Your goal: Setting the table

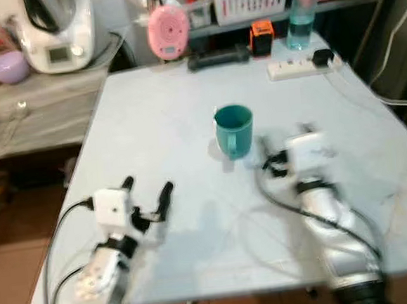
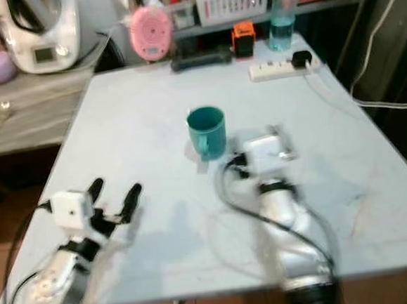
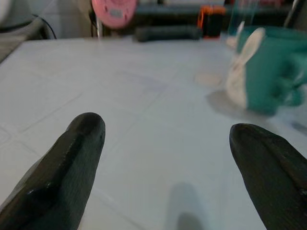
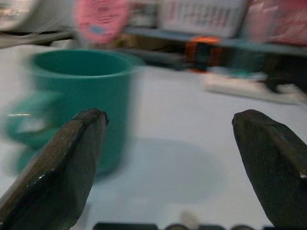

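While a teal mug (image 1: 234, 130) is standing upright near the middle of the pale table (image 1: 159, 120), you are holding the right gripper (image 4: 172, 158) just beside it, fingers spread wide and empty. Your left gripper (image 1: 147, 190) is hovering over the table's near left edge, also gaping wide, well apart from the mug.

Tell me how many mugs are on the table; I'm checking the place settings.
1. A teal mug stands upright near the middle of the table, just ahead-left of the right hand. Clutter on the shelf behind could hide others.
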